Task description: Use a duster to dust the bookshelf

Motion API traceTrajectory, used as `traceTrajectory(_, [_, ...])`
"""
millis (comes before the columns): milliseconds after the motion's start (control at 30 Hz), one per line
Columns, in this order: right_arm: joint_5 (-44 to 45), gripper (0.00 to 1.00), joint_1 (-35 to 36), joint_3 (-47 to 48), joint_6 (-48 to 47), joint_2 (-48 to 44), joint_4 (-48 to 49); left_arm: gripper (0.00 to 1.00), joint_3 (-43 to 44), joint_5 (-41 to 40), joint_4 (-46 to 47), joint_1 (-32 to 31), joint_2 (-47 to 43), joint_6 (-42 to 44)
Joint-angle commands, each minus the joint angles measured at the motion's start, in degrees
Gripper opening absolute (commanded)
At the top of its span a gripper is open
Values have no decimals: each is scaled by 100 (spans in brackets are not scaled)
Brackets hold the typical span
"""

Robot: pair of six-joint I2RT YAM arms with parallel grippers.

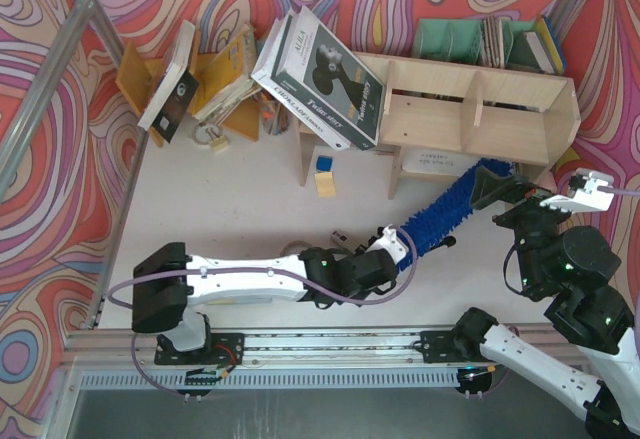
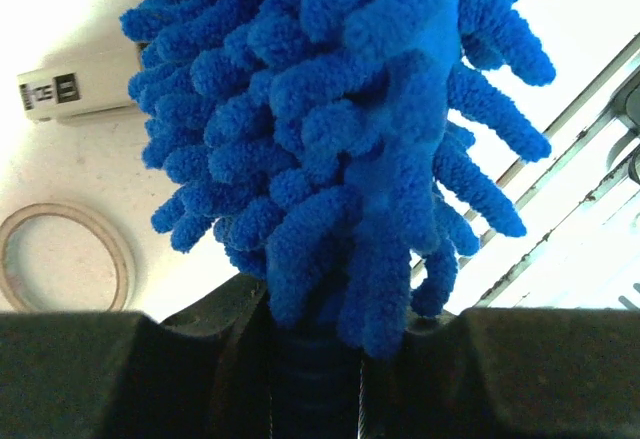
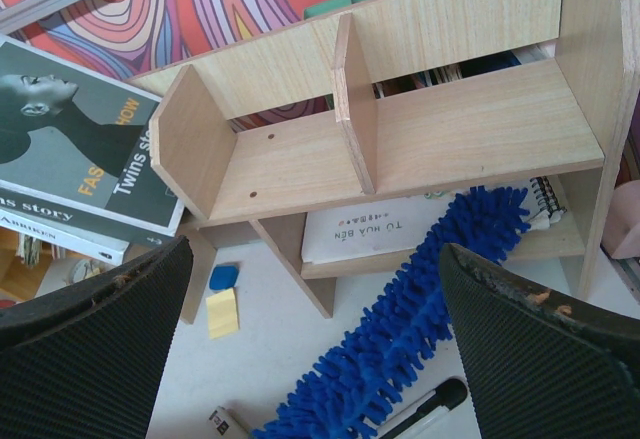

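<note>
White table: duster tip at bookshelf lower tier.
Left gripper pinches it, right gripper spread; a hard sweep may topple leaning books.

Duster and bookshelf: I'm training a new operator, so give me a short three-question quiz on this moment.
1. True or false: the right gripper is holding the duster.
2. Where on the bookshelf does the duster's tip lie? A) upper tier B) lower tier C) on top
3. What lies flat in the lower tier beside that tip?
Key: 1 false; the left gripper holds it, and the right is open. 2 B. 3 a white booklet.
</note>
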Motion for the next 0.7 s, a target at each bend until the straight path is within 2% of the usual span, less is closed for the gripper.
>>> traceTrajectory(0, [58,99,24,34,72,-53,-54,0,365,229,153,-62,302,85])
traceTrajectory(400, [67,99,23,28,68,-20,-42,0,863,299,-127,-390,712,432])
traceTrajectory(533, [67,99,22,24,39,-2,-11,0,763,275,-197,-474,498,474])
traceTrajectory(667, [67,99,22,11,20,13,14,0,224,-218,16,-529,-144,328])
